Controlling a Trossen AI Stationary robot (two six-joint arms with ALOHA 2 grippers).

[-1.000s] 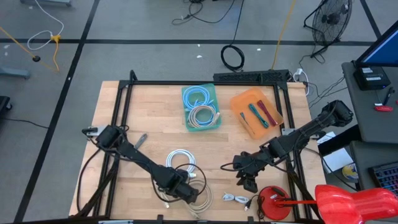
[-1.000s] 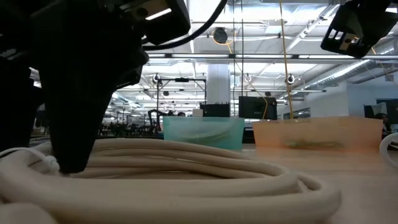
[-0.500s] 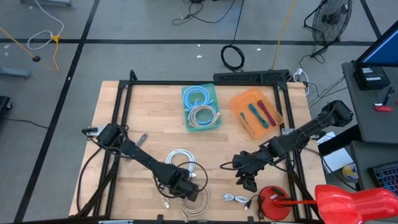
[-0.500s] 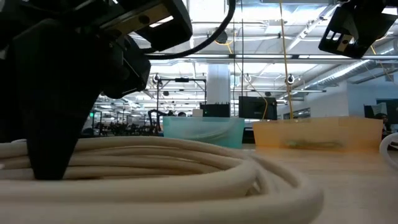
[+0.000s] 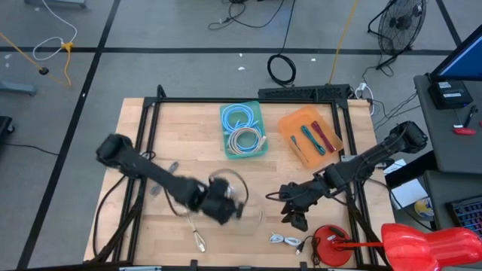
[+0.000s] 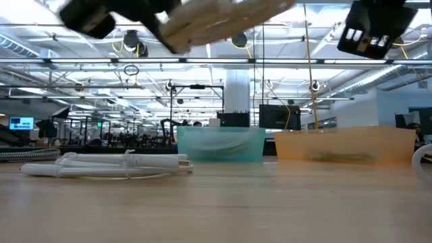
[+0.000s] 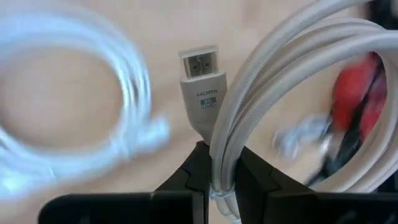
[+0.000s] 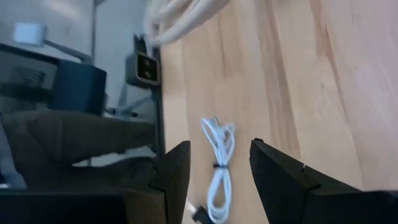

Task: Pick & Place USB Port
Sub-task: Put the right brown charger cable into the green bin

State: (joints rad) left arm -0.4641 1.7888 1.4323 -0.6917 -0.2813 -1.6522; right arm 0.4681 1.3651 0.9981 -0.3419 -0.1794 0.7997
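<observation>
High view straight down over the whole table (image 5: 135, 120) and both arms; low view at tabletop height, level toward the teal bin (image 6: 221, 144) and orange bin (image 6: 344, 143), both also seen from above; wrist views close, each past its own fingers at the wood

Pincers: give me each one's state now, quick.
Left pincer: closed on the coiled white HDMI cable, lifted off the table.
Right pincer: open, holding nothing, above a small white cable bundle.
</observation>
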